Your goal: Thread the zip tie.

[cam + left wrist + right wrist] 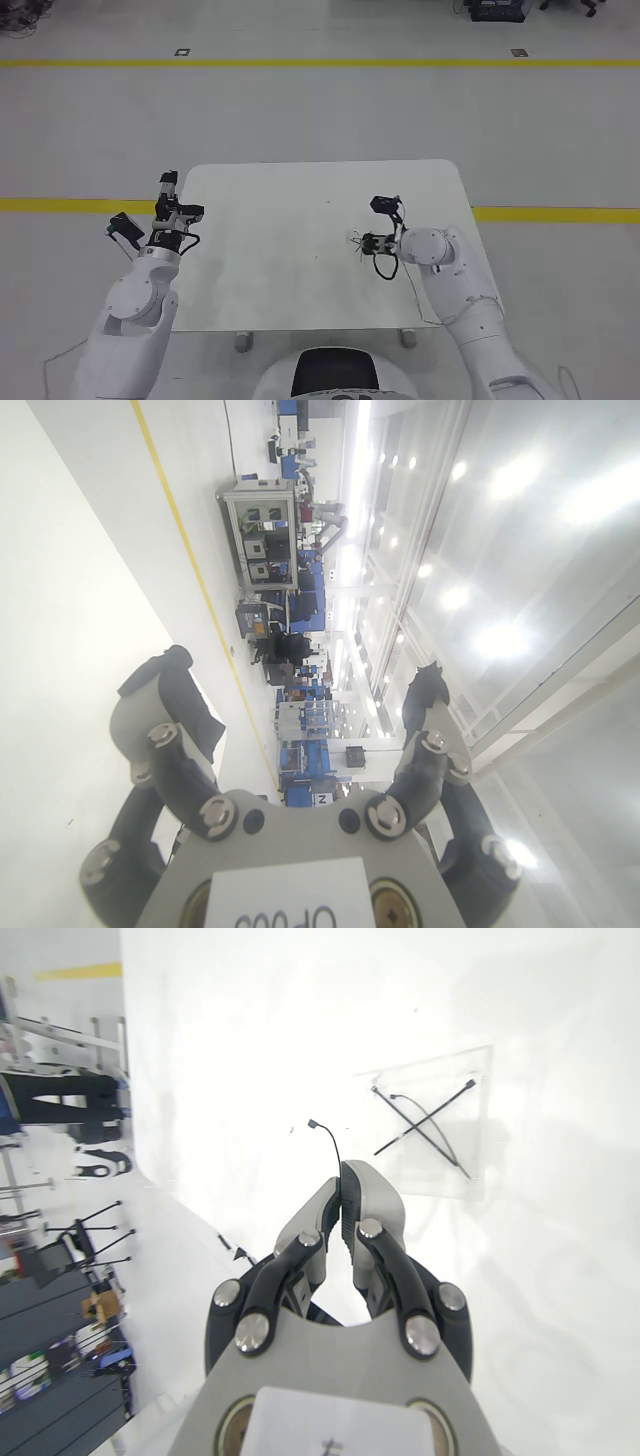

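- My right gripper (344, 1179) has its jaws closed tight on a black zip tie (334, 1148); the strap is pinched between the ribbed pads (351, 1200), right at their tips.
- The free part of this zip tie comes out beyond my fingertips and bends in a soft curve; its small square head (312, 1124) is at the far end, above the white table (260, 1028); I cannot tell if the head touches the surface.
- How much of the strap is hidden between the pads, I cannot tell.
- In the top view my right gripper (372, 243) is over the right part of the table (290, 260), just right of its middle.
- Near my right fingertips a clear tray (465, 1063) lies flat on the table; inside it are three other zip ties (417, 1126); two straight ones cross each other like an X, and a third, curved one lies across them.
- The tray and the zip tie I hold are apart, they do not touch.
- My left gripper (302, 665) has its jaws wide apart, with nothing between them; it points away from the table, toward the room and the floor with a yellow line (200, 580).
- In the top view my left gripper (178, 200) is at the left edge of the table, well apart from the right one.
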Controlling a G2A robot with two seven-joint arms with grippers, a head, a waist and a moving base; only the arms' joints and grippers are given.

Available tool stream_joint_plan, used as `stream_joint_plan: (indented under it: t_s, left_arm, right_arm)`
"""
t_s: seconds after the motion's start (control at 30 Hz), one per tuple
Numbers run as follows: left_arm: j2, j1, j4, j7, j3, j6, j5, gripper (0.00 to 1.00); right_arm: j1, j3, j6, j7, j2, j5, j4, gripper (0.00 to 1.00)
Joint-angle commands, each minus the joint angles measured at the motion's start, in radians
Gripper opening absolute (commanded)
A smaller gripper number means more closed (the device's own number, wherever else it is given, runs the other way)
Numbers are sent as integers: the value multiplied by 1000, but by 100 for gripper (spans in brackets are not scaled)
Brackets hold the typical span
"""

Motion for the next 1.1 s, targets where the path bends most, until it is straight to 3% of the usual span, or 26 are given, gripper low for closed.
stream_joint_plan:
  t_s: [0.0,0.2,0.4,0.87,1.07]
  left_arm:
    - [0,0,0,0,0,0,0,100]
    - [0,0,0,0,0,0,0,100]
    - [0,0,0,0,0,0,0,100]
    - [0,0,0,0,0,0,0,100]
    - [0,0,0,0,0,0,0,100]
  right_arm:
    - [-12,11,-31,-9,4,53,2,0]
    - [-28,68,-137,-27,17,238,35,0]
    - [22,108,-212,57,31,436,108,0]
    - [17,104,-202,45,31,448,106,0]
    - [62,158,-122,243,52,665,165,0]
